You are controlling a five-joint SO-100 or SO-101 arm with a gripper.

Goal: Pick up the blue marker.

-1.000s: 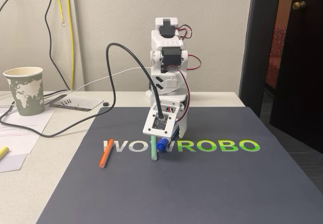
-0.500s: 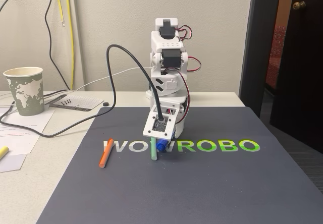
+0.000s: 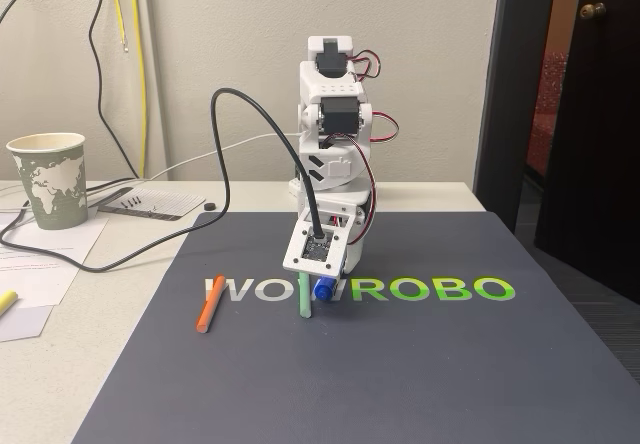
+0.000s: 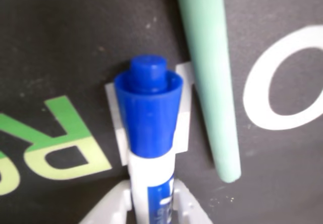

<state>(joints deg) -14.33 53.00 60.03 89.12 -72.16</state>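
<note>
Your gripper had its white fingers pressed against both sides of the blue marker, clamped on its white barrel just below the blue cap. In the fixed view, the marker's cap poked out beneath the lowered claw over the dark mat. The green stick lay just beside it, the orange stick well apart.

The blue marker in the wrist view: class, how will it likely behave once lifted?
The blue marker looks like a stiff plastic tube, so it probably won't flex. Its smooth round barrel may slip or pivot between the pincer fingers. If dropped, it would likely roll, perhaps toward the green stick beside it.
</note>
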